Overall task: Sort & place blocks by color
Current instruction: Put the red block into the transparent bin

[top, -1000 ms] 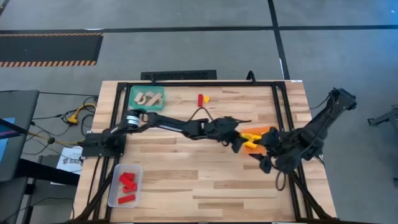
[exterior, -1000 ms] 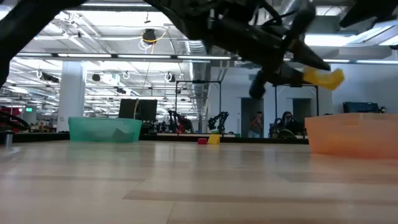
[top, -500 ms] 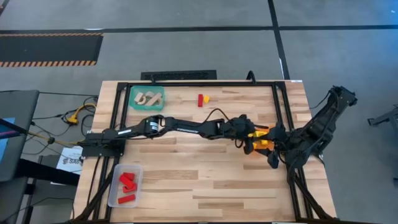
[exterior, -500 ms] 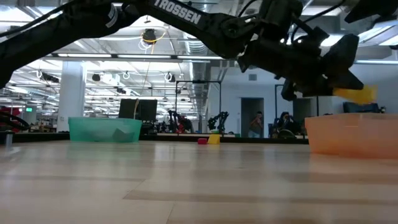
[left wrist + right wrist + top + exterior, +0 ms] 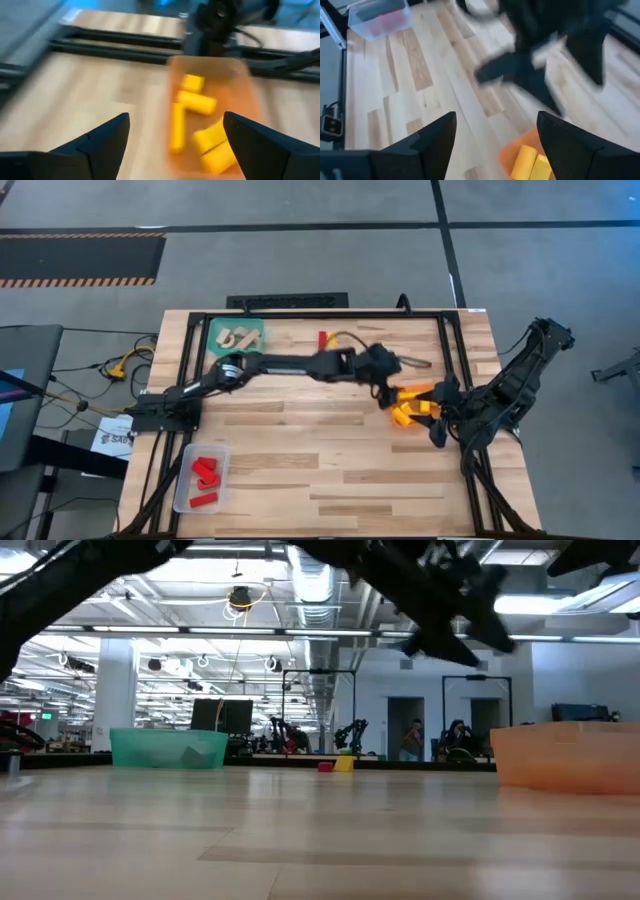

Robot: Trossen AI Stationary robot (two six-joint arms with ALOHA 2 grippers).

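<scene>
The left gripper [image 5: 385, 387] hangs with jaws spread and empty by the orange tray [image 5: 428, 389] at centre right of the high view, where yellow blocks [image 5: 197, 102] lie. A red and yellow pair [image 5: 326, 339] waits at upper centre of the desk [image 5: 300, 460]; fetching it looks next. The right gripper [image 5: 436, 430] waits beside the tray, jaws spread.

Three rectangular plastic trays [image 5: 236, 337] (teal, orange, clear); roughly five yellow toy blocks [image 5: 198, 102], about five red blocks [image 5: 205, 473].
</scene>
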